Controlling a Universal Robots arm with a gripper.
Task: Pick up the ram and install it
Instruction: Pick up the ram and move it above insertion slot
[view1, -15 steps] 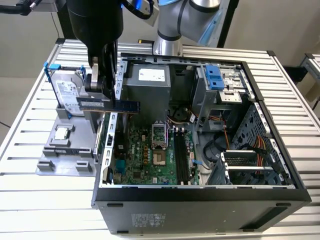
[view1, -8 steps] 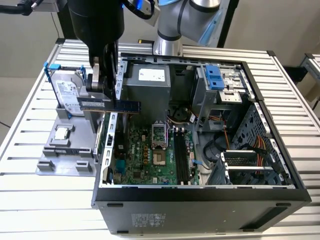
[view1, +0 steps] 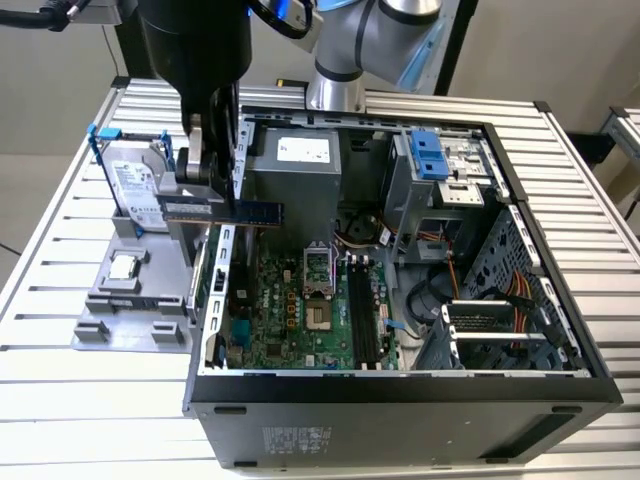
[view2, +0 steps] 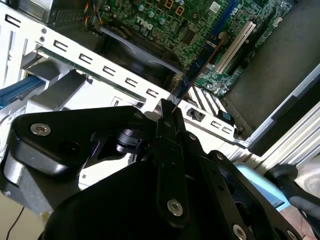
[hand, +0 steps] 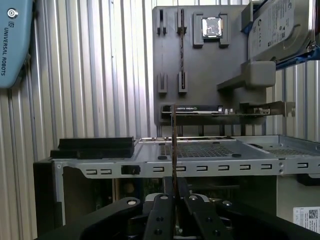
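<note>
Silver slatted table (view1: 60, 400) carries case (view1: 400, 412); end effector (view1: 213, 192) grips ram (view1: 262, 212).

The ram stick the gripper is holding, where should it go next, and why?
Probably a short move toward the exterior view's right, over the long black slots on the motherboard. The gripper holds the ram in the air above the case's side wall, and those slots lie further inside the case.
</note>
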